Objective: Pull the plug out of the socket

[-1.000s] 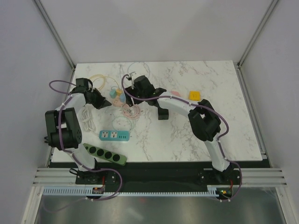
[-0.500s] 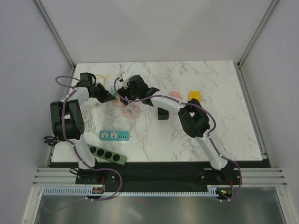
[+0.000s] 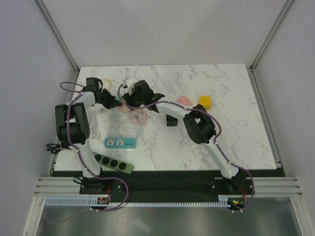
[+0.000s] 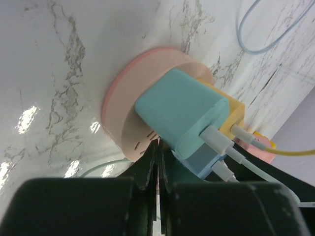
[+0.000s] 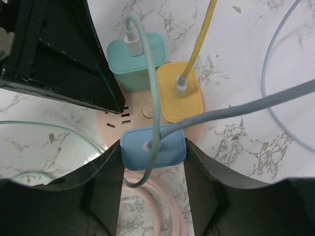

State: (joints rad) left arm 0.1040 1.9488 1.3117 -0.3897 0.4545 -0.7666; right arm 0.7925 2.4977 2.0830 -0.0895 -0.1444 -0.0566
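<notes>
A round pink socket (image 4: 129,109) lies on the marble table with a teal plug (image 4: 177,110), a yellow plug (image 4: 232,114) and a blue plug (image 5: 152,147) in it. My right gripper (image 5: 153,153) is shut on the blue plug, one finger on each short side. My left gripper (image 4: 158,147) is shut and empty, its tips pressed on the socket's top face beside the teal plug. In the top view both grippers meet over the socket left of centre, the left (image 3: 114,102) and the right (image 3: 127,98); the socket itself is hidden there.
Pink and white cable coils (image 3: 138,117) lie just in front of the socket. A teal power strip (image 3: 120,142) and a green power strip (image 3: 110,162) lie near the front left edge. A black object (image 3: 171,120), a pink piece (image 3: 183,100) and a yellow block (image 3: 205,101) sit mid-table.
Both arms have moved in on the socket: the right gripper shifted left over the plugs, and the left gripper swung up and right to meet it.
</notes>
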